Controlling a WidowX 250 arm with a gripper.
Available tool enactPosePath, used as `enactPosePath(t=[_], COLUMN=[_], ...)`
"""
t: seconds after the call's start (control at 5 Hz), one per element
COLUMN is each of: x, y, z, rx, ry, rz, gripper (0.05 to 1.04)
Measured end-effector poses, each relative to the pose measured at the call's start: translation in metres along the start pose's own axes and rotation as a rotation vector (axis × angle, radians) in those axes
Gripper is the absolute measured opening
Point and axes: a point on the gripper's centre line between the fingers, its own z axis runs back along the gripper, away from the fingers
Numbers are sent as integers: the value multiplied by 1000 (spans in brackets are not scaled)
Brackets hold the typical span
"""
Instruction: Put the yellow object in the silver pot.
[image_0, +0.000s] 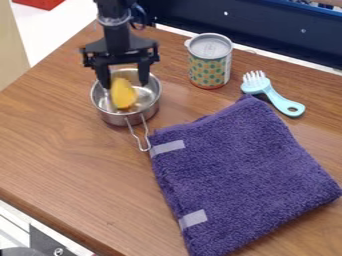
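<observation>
The black gripper (125, 84) hangs over the silver pot (149, 103), its two fingers spread apart with a gap on both sides of the yellow object. Inside the pot is the yellow object (123, 94), between and slightly below the fingertips. It looks tall and rounded, leaning toward the pot's left side. The pot stands upright on the wooden table, its wire handle pointing toward the towel.
A purple folded towel (240, 170) covers the right front of the wooden table (67, 150). Behind it stand a patterned can (210, 67) and, farther right, a light blue brush (274, 95). A dark blue wall (260, 30) runs along the back edge.
</observation>
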Motion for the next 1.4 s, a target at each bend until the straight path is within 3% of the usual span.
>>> enactPosePath(t=[0.4, 0.6, 0.8, 1.0, 1.4], x=[-1, -3, -24, -35, -32], y=[12, 12, 0, -32, -90], z=[14, 54, 66, 68, 70], rx=[4, -56, -44, -77, -117], ry=[50, -4, 1, -57, -94], rz=[60, 35, -65, -179, -214], gripper=[999, 999, 999, 999, 999])
